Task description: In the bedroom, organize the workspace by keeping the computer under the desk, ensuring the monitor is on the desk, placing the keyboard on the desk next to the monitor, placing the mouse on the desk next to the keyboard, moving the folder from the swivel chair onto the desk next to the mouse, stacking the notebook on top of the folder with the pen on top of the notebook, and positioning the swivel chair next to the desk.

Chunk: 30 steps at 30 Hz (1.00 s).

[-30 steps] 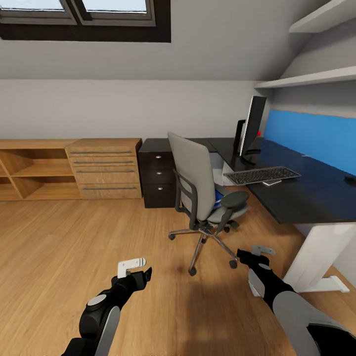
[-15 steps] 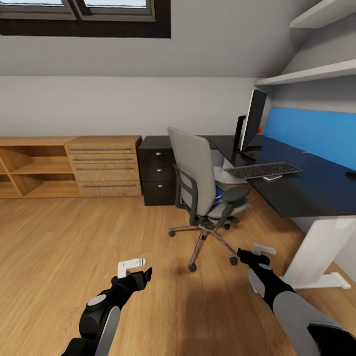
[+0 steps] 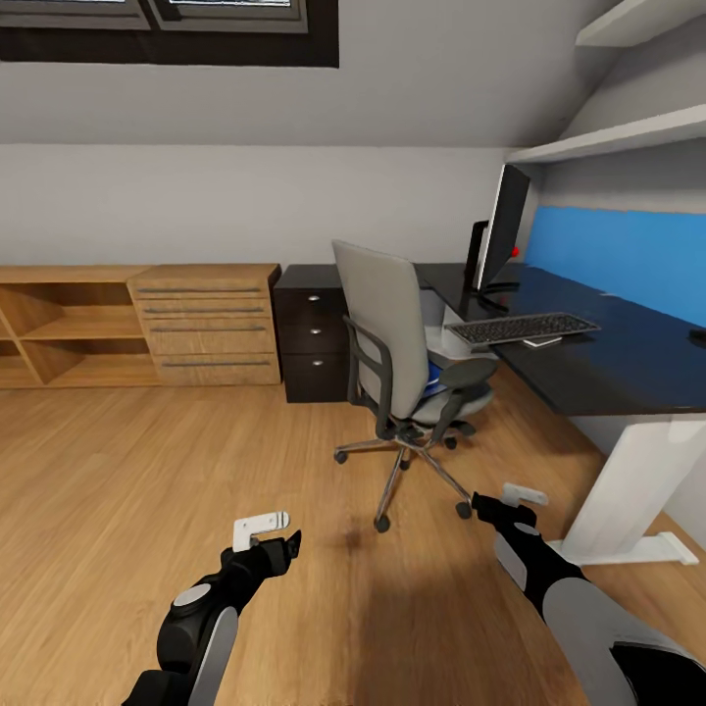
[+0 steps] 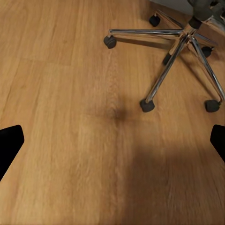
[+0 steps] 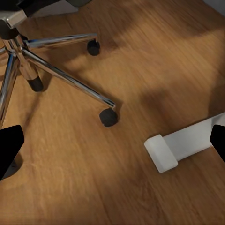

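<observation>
Floor: light oak planks run across the lower half of the head view, bare between the robot and the swivel chair [image 3: 397,343].
Swivel chair: grey, tall-backed, at frame centre, standing just off the desk's near corner with its back turned toward the robot; its chrome star base [image 4: 183,49] and castors show in both wrist views.
Folder: a sliver of bright blue [image 3: 434,378] shows on the seat, between the backrest and the right armrest; most of it is hidden.
Desk: glossy black top [image 3: 628,363] at centre right, on a white leg whose foot [image 5: 187,143] lies on the floor.
On the desk: the monitor [image 3: 500,238] stands edge-on at the far end; the keyboard [image 3: 534,328] lies in front of it, a pale flat thing peeping from under its near edge. Too small to name.
Left gripper [image 3: 265,528]: low in the lower left, fingers spread wide, empty, over bare floor.
Right gripper [image 3: 510,498]: lower right, near the chair base, likewise spread wide and empty.
Step in hand: probably the approach to the chair for the folder.
Doing it well: come round to the seat's open front side rather than over the backrest; keep the arms clear of the armrests and castors, since a nudge would roll the chair; raise a gripper to seat height before reaching in.
</observation>
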### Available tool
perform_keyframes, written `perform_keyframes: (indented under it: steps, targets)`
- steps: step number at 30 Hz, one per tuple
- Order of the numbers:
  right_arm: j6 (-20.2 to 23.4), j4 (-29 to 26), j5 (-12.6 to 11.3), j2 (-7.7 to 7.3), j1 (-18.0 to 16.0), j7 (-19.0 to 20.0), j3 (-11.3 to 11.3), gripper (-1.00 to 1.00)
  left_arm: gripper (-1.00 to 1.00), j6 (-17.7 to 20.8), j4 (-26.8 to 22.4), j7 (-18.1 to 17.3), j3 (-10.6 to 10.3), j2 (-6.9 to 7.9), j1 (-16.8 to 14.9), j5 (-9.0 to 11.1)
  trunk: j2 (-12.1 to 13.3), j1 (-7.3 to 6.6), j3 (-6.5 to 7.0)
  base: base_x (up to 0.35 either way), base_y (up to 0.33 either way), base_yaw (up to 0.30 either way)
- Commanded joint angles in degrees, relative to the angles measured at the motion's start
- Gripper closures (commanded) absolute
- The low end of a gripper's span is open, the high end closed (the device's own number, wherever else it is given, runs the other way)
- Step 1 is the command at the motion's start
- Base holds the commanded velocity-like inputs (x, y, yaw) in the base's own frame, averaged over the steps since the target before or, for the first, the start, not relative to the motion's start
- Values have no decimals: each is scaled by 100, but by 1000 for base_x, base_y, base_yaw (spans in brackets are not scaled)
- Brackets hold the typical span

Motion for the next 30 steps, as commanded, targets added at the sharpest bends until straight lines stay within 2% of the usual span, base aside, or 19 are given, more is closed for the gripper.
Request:
perform_keyframes:
  steps: [1, 17, 20, 30]
  targets:
    - [-31, 4, -60, 0, -4, 0, 2, -100, -100, 22, -6, 50, -5, -1, -3, 61, -44, 21, -24, 0, 0, 0]
    - [-31, 5, -60, -3, -4, 0, 2, -100, -100, 23, -6, 50, -6, 1, -3, 61, -686, 373, -311, 0, 0, 0]
    - [-31, 10, -57, -2, -4, -7, 2, -100, -100, 30, -6, 50, -6, 1, -3, 61, -687, 375, -333, 0, 0, 0]
    - [-38, 22, -54, -1, -4, 0, 2, -100, -100, 23, 22, 50, 3, 158, -1, 59, -687, 375, -333, 0, 0, 0]
